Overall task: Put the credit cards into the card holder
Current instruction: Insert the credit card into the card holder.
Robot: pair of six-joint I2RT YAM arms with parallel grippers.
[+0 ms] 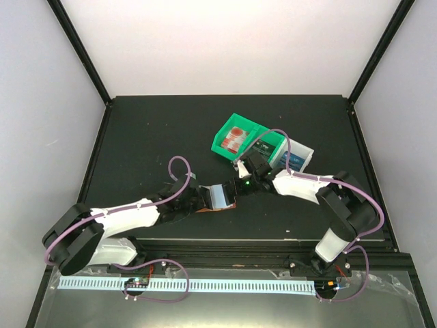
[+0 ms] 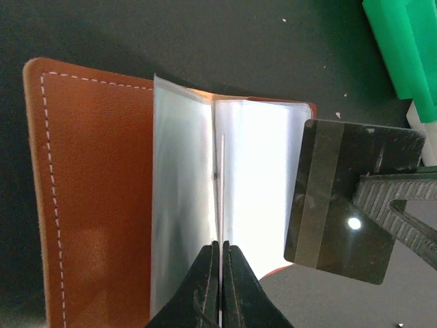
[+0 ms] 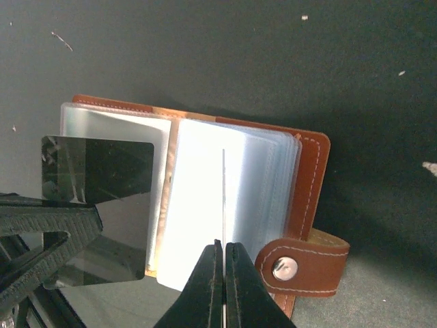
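Brown leather card holder (image 2: 95, 191) lies open on the black table (image 1: 136, 137) between the two arms, clear sleeves fanned up, strap (image 3: 300, 268) with its snap hanging off one cover. Left gripper (image 2: 220, 244) has its jaws clenched on something thin that its own camera only catches edge-on. From the right wrist it shows as a dark rectangle (image 3: 102, 178), and honestly I can't tell if that's a bare card or a sleeve page with one inside. Right gripper (image 3: 223, 244) has its jaws pinched tight on a dark card (image 2: 341, 205) with a stripe, overlapping the holder's outer sleeve. From the top the holder is mostly buried under both wrists. Green bin (image 1: 239, 140) behind holds something reddish, and the white bin (image 1: 300, 156) beside it is half covered by a purple cable (image 1: 287, 147).
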